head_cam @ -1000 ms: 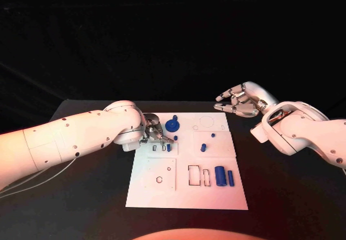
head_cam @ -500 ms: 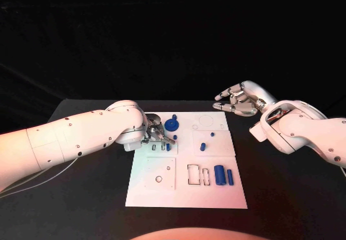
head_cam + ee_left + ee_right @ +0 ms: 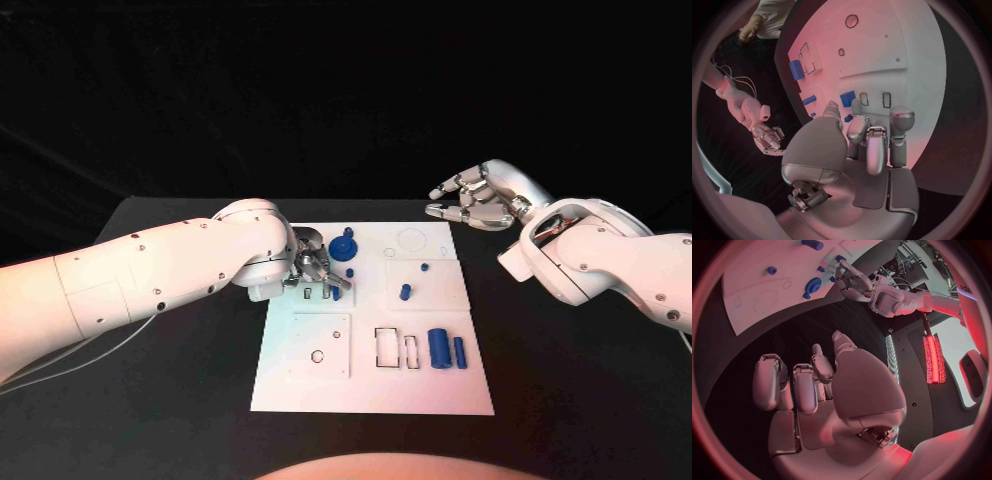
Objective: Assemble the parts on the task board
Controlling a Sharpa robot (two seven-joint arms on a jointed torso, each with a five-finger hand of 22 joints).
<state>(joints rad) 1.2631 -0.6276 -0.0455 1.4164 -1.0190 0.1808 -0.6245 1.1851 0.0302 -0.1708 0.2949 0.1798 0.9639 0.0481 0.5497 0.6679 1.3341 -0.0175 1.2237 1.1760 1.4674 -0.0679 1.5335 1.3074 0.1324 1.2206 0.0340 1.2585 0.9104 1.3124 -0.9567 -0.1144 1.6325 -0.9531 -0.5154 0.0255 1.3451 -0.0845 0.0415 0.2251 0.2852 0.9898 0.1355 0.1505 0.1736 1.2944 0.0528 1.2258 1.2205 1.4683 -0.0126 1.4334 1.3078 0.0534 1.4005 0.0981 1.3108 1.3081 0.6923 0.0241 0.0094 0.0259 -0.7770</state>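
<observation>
My left robot hand [image 3: 315,268] is low over the upper-left part of the white flat task board [image 3: 378,385], and its fingertips [image 3: 852,107] are above a small blue block [image 3: 847,98] that sits among the little rectangular slots there. The fingers are part open above this piece and do not pinch it, but I cannot tell if they touch it. The piece lies just ahead of my fingertips, toward the middle of the board. Whether its long side runs with the slot beside it, I cannot tell. My right robot hand [image 3: 479,201] is above the black table [image 3: 188,390], beyond the board's far right corner, fingers curled and holding nothing. So the left robot hand is much nearer.
</observation>
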